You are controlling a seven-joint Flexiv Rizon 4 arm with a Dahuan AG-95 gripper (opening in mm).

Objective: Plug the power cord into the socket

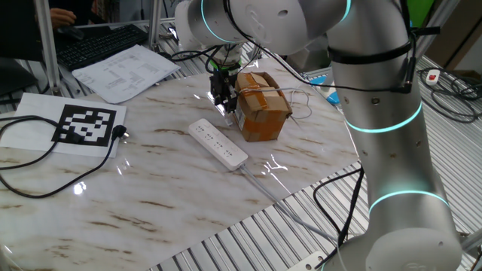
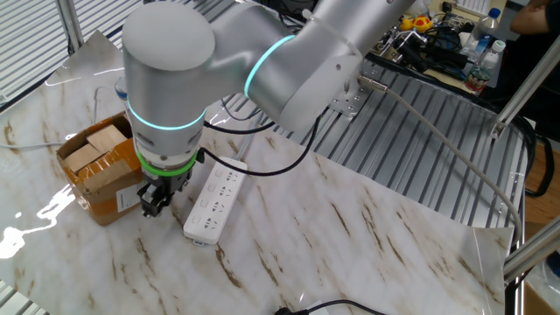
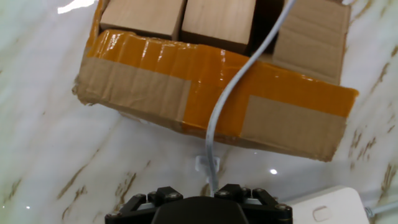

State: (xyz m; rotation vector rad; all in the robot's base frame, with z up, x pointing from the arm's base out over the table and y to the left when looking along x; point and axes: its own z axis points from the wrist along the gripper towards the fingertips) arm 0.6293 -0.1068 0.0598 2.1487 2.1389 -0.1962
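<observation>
The socket is a long white power strip (image 1: 218,143) lying flat on the marble table; it also shows in the other fixed view (image 2: 214,203), and one corner shows in the hand view (image 3: 329,208). My gripper (image 1: 224,104) hangs just above the table between the strip's far end and a taped cardboard box (image 1: 262,105). It is shut on the white power cord (image 3: 230,93), which runs from between the jaws up over the box. The fingertips show beside the box.
The cardboard box (image 3: 211,93) holds wooden blocks and stands right beside the gripper. The strip's own white cable (image 1: 263,184) trails toward the table's front edge. A black cable (image 1: 45,162), a marker sheet (image 1: 86,124) and papers (image 1: 124,71) lie at the left.
</observation>
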